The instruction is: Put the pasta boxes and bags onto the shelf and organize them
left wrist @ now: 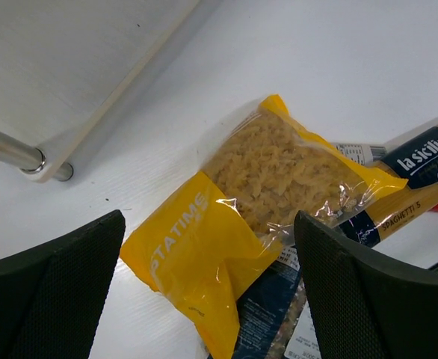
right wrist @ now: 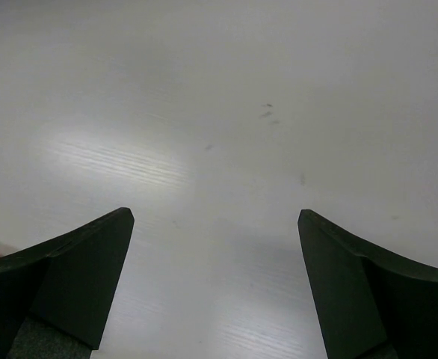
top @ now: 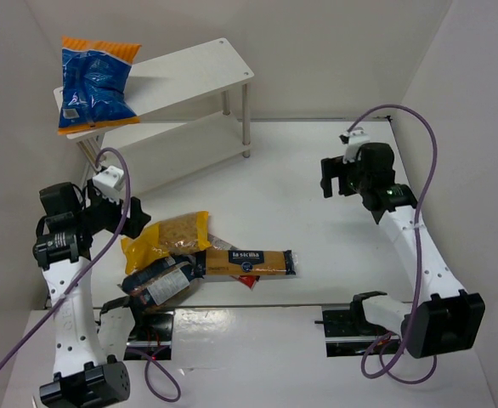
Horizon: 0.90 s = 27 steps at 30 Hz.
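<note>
Count: four bags, one pasta box point(top: 249, 262), one two-tier shelf point(top: 189, 64) at table point(top: 317, 221) far-left corner. Blue bag point(top: 96, 85), orange end up, on shelf top board, left end. Yellow bag point(top: 166, 240), dark bag point(top: 160, 285) and box piled by table near edge, left of centre; yellow bag overlaps dark bag and box end. Left tool point(top: 134, 223) wide, holding nothing, tilted down over yellow bag, near shelf leg. Right tool point(top: 330, 183) wide, holding nothing, over bare table toward right edge, well apart from pile. Open room: table centre and right.
</note>
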Available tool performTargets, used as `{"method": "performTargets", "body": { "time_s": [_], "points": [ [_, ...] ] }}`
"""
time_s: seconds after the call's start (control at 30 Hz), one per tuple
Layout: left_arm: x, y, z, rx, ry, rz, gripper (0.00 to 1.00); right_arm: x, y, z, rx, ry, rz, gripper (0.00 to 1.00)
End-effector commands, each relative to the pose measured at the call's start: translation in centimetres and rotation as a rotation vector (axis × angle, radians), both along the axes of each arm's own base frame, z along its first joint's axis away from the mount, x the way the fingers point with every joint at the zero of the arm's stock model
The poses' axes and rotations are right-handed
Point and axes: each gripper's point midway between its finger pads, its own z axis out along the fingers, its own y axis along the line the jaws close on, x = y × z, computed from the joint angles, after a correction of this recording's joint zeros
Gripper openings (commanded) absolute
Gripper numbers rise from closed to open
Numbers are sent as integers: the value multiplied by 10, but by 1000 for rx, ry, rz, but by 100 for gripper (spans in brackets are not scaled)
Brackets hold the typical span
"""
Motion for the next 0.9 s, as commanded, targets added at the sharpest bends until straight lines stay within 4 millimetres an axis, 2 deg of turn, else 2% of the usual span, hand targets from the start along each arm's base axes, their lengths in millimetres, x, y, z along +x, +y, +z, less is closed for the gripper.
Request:
{"method": "performTargets", "body": {
  "time_s": [0.0,0.03,0.07,0.13,0.33,0.4,0.5,0.87],
  "points": [
    [11,-1,3,-14,-35,-14,99,-4,-54,3,-52,-46,-249,100],
    [13,0,4,-4,-47,-18,99,-13,-58,0,-56,-46,-248,100],
    [13,0,-3,-12,-25,-18,99,-14,-64,4,-48,-56,-262,100],
    [14,1,-5,-7,-21,-23,99,-21,-68,-11,-73,-12,-258,100],
    [16,4,-10,2,9,-26,99,-18,-88,-39,-157,56,-301,100],
    [17,3,-11,1,10,-40,99,-17,-90,-35,-161,46,-310,100],
    [18,3,-14,-3,21,-40,99,-17,-83,-47,-151,80,-265,100],
    [18,2,-13,-5,23,-51,99,-17,-78,-47,-155,91,-222,100]
  ]
}}
